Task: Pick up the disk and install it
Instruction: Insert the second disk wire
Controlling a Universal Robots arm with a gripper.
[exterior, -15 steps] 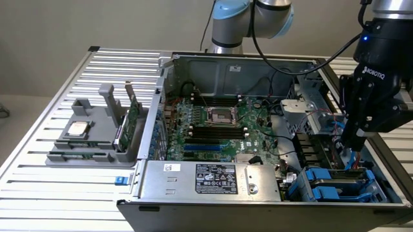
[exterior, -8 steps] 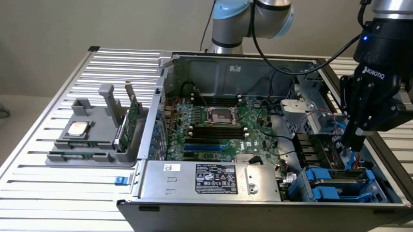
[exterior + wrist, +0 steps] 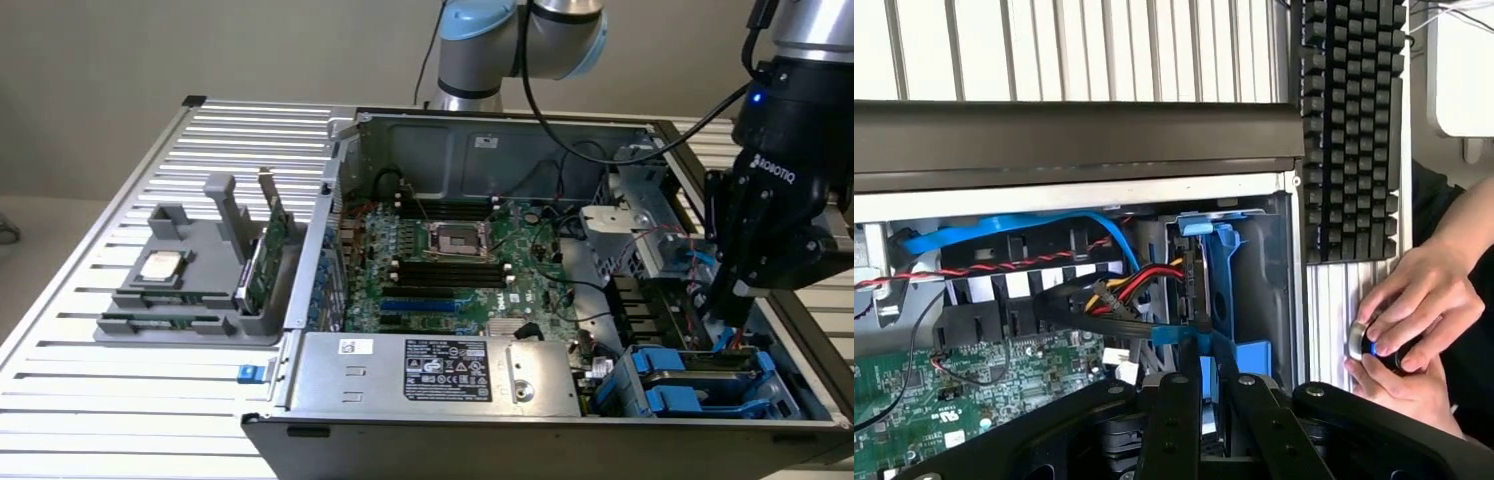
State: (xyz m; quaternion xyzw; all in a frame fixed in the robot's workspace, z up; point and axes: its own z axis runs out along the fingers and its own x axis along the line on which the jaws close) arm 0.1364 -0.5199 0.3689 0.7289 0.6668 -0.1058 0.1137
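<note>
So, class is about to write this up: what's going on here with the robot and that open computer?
The arm's end effector is lowered into the drive bay corner of the open computer case, on the exterior view's right. In the wrist view its fingers are closed on a cable next to the blue carrier of the disk, which sits down in the bay beside the blue cable. A person's hands work a small device beside the keyboard.

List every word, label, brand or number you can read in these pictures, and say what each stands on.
"ROBOTIQ": white lettering on the black gripper body, read with some doubt.
Black printed label on the grey metal power supply cover: print too small to read.
Small white sticker on that cover: unreadable.
White markings on the green motherboard: unreadable.
</note>
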